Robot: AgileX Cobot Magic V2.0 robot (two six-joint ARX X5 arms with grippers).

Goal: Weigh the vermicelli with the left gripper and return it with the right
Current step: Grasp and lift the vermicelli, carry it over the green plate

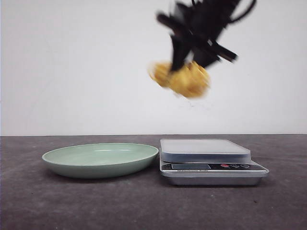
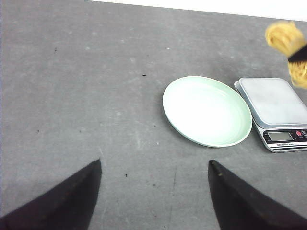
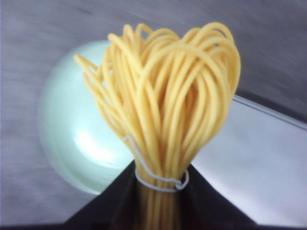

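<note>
The vermicelli point(image 1: 184, 78) is a yellow-orange noodle bundle held high in the air, blurred, above the scale's point(image 1: 206, 151) left side. My right gripper point(image 1: 188, 61) is shut on it. In the right wrist view the strands point(image 3: 168, 105) fan out from between the black fingers point(image 3: 115, 201), tied by a thin white band, over the pale green plate point(image 3: 72, 134) and the scale platform point(image 3: 259, 158). My left gripper point(image 2: 154, 165) is open and empty over bare table, near the plate point(image 2: 206, 110). It does not show in the front view. The vermicelli also shows in the left wrist view point(image 2: 284, 37).
The pale green plate point(image 1: 100, 159) sits empty on the dark grey table, touching or nearly touching the silver digital scale on its right. The scale's display point(image 2: 280, 136) faces the front. A white wall stands behind the table.
</note>
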